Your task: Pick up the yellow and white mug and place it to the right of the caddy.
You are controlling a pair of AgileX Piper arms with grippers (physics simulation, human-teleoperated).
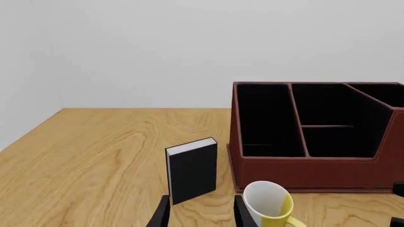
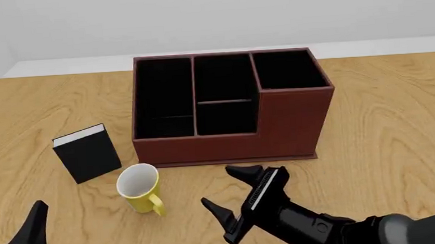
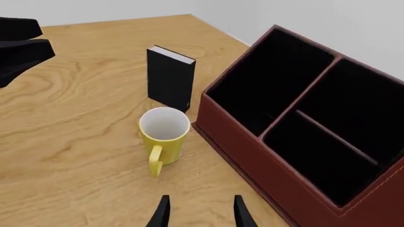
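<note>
Yellow and white mug [image 2: 139,187] is standing upright on the counter [image 2: 384,117], just in front of the caddy [image 2: 228,107] and beside a small black book [image 2: 88,153]. The right end effector [image 2: 224,199] is hovering near the mug's right, fingers spread wide, gripping nothing. The left end effector [image 2: 12,225] is sitting well apart, also spread and holding nothing.

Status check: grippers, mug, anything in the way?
Right gripper open, empty, just right of mug. Left gripper open, empty. Mug upright before caddy, ungrasped. Book stands left of mug.
</note>
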